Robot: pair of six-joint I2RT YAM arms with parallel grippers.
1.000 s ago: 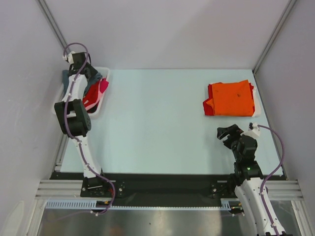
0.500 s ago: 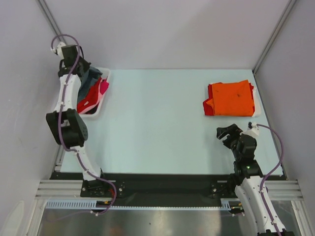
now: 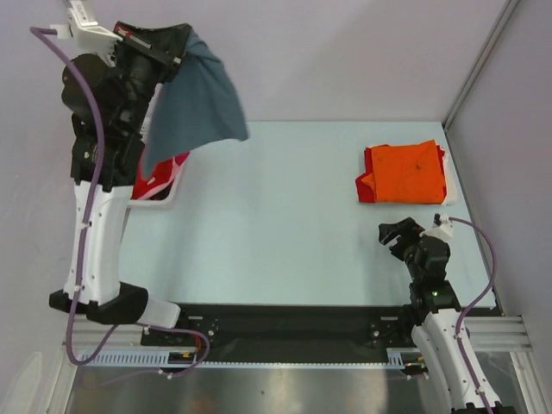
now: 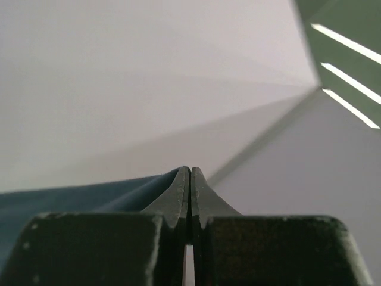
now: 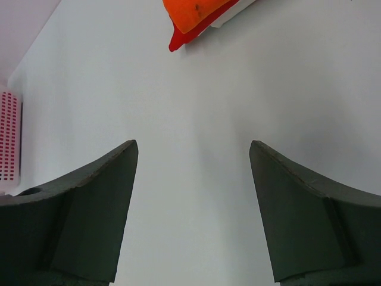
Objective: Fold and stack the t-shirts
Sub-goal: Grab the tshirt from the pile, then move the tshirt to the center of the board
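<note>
At eleven o'clock, the left gripper point(image 3: 175, 40) clamps the slate-grey t-shirt point(image 3: 197, 108) high so it hangs free; the right gripper point(image 3: 393, 233) sits idle, fingers spread.

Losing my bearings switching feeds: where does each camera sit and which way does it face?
Top external: above and behind, looking down on the table; left arm and right arm show.
Left wrist: on the raised left claw, facing the wall; its shut fingers pinch the grey shirt.
Right wrist: low over the table, facing the orange shirt; open right claw shows.
Shared: top and right wrist both see the orange shirt.
</note>
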